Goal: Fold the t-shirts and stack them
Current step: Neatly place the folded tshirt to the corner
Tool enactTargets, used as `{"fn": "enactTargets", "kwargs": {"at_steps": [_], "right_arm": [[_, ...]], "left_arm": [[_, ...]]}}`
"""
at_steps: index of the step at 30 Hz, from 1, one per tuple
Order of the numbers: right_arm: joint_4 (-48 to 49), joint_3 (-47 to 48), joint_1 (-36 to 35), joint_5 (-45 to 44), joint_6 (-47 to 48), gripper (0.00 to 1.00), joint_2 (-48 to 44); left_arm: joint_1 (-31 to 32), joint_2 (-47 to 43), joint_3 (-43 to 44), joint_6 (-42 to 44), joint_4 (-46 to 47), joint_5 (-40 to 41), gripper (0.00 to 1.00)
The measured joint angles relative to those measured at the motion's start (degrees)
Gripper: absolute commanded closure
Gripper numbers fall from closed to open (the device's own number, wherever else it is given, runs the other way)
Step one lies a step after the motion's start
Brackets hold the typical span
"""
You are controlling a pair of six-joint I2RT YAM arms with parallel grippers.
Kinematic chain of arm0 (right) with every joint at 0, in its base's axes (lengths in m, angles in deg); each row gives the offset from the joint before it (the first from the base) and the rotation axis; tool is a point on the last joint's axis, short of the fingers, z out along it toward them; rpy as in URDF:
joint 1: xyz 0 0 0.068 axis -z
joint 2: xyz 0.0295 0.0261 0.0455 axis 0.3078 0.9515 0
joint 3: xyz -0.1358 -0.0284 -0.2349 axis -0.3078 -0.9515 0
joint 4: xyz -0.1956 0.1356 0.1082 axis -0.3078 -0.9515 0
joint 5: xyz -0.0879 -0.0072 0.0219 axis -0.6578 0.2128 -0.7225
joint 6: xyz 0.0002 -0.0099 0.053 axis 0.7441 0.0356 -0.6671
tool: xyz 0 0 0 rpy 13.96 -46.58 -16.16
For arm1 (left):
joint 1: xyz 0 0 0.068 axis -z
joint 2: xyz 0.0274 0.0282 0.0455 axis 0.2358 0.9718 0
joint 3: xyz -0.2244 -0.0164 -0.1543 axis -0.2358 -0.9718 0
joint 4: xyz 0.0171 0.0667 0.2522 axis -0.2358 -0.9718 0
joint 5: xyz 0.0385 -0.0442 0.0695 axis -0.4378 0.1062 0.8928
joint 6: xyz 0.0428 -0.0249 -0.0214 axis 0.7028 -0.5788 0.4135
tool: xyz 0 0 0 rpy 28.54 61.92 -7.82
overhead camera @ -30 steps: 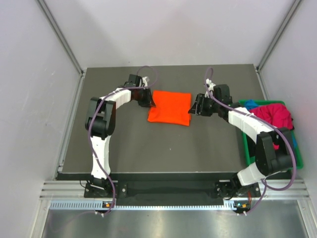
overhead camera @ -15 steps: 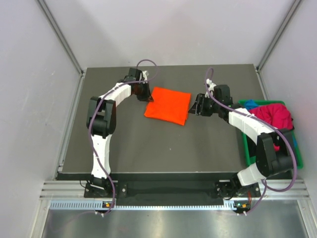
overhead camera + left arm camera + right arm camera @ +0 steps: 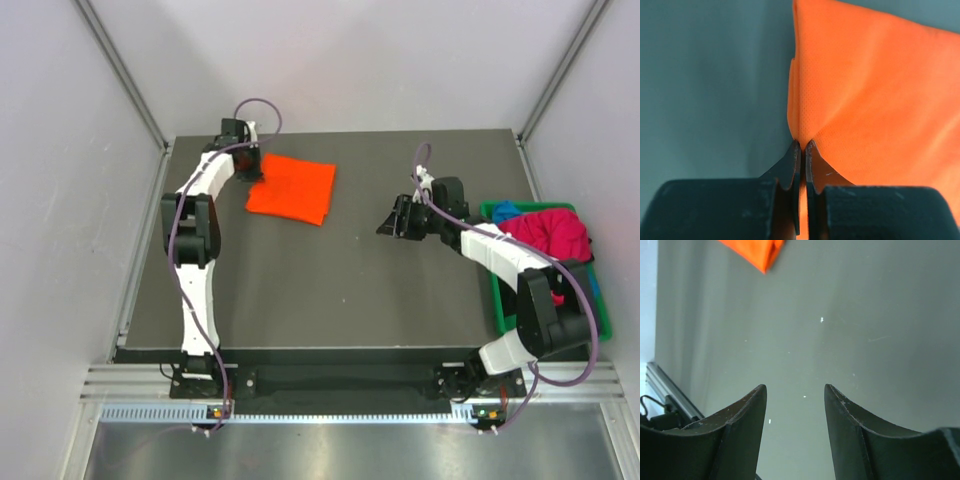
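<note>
The orange t-shirt (image 3: 291, 189) is already folded into a flat, nearly square packet. It lies on the far left part of the table (image 3: 330, 300), close to the far edge. The left gripper (image 3: 801, 146) is clenched on the left border of this packet; in the left wrist view its two fingers (image 3: 787, 170) pinch the layered edge of the cloth with no gap. The right gripper (image 3: 795, 388) stands half spread with nothing between its jaws, above bare table near the middle, well apart from the orange shirt.

So one shirt seems finished in its folding, and the grip probably serves to set it where the stack will grow. Two shirts are left: the magenta-red t-shirt (image 3: 555, 232) and the blue t-shirt (image 3: 507, 210) lie crumpled together in the green bin (image 3: 500, 305) at the right side of the table, not yet folded.

The table top is dark grey and matte, with a few small pale specks. Pale plain walls (image 3: 340, 60) close the cell on three sides, with aluminium profiles (image 3: 125, 70) in the corners and a metal rail (image 3: 330, 385) along the near side
</note>
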State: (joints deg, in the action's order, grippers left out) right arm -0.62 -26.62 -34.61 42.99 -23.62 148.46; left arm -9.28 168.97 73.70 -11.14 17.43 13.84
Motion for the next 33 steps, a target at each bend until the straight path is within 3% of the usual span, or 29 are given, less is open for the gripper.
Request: {"fn": "enactTargets", "kwargs": {"at_steps": [7, 19, 33], "right_arm": [[3.56, -0.11, -0.57, 2.36, -1.2, 0.5, 0.31], [6.19, 0.17, -1.07, 4.55, -1.31, 0.49, 4.7], [8.76, 2.4, -2.32, 5.77, -2.19, 0.49, 8.07]], "left_arm": [[-7.13, 7.08, 7.76, 3.43, -0.46, 4.81, 1.0], [-14.93, 8.85, 8.63, 13.88, 4.72, 7.26, 1.0], [-22.05, 11.87, 8.83, 16.44, 17.51, 4.5, 1.0]]}}
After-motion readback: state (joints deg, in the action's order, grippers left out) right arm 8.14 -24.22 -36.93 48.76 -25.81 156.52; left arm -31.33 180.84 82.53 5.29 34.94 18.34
